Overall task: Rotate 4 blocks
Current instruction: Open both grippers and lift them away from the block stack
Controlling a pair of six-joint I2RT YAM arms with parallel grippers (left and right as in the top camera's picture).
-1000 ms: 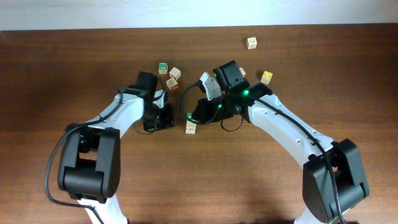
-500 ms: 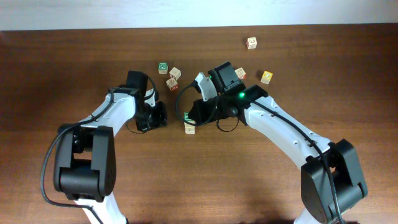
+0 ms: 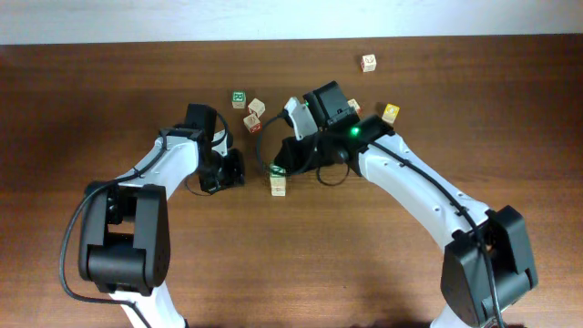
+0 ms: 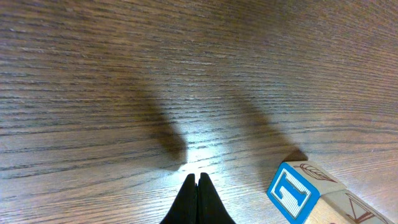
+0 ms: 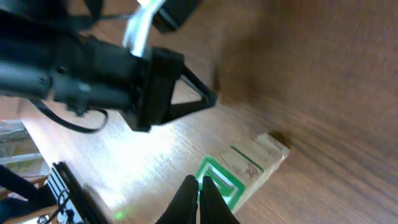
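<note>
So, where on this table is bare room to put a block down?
Bare wood in front, between the left arm and right arm, nearer than the pale-topped block; also right of the yellow cube. Crowded: the far middle, around the green-framed cube and its two neighbours.

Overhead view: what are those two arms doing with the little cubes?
The right arm's fingers, pinched shut, are raised above a wooden block with a green-framed face, not touching it. The left arm's fingers, also shut and empty, hang low over the table beside that block. Other cubes sit farther back.
</note>
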